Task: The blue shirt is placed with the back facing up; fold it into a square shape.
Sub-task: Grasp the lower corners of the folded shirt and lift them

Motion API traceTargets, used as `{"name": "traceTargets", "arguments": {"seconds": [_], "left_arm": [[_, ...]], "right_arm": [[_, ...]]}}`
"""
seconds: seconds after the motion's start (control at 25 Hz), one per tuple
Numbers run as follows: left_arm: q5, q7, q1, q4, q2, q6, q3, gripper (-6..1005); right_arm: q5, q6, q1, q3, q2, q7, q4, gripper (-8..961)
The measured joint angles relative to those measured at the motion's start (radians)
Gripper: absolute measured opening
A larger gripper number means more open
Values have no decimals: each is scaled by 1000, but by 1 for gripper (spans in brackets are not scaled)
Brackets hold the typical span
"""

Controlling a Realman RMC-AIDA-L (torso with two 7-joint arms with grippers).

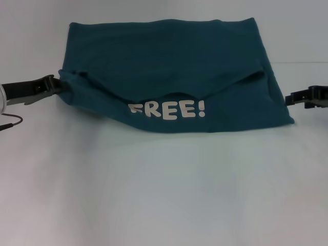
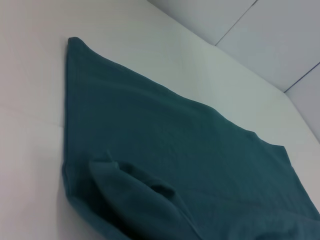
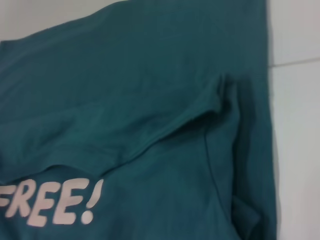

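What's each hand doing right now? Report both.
Left hand: at the shirt's left edge; grip cannot be told.
Right hand: beside the right edge, apart; cannot be told.

left gripper [image 1: 56, 84] low at left, right gripper [image 1: 289, 98] low at right.

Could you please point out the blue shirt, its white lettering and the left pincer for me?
Dark teal-blue soft cotton shirt [image 1: 164, 51]: head view, plain far panel.
White "FREE!" lettering [image 1: 167, 110]: head view, middle of the word.
Black left pincer [image 1: 55, 85]: head view, tips at the shirt's left edge.
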Motion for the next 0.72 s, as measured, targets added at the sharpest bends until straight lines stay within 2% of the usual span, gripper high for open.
{"name": "traceTargets", "arguments": {"seconds": [0.2, 0.44, 0.72], "left_arm": [[1, -1, 1, -5, -2, -11, 1, 17], [1, -2, 1, -5, -5, -20, 1, 17], [1, -4, 1, -7, -7, -21, 2, 16]], "right_arm": [[-5, 93, 9, -63, 24, 2, 15, 675], [-15, 203, 27, -112, 31, 4, 108, 672], [-15, 265, 29, -148, 50, -2, 125, 668]]}}
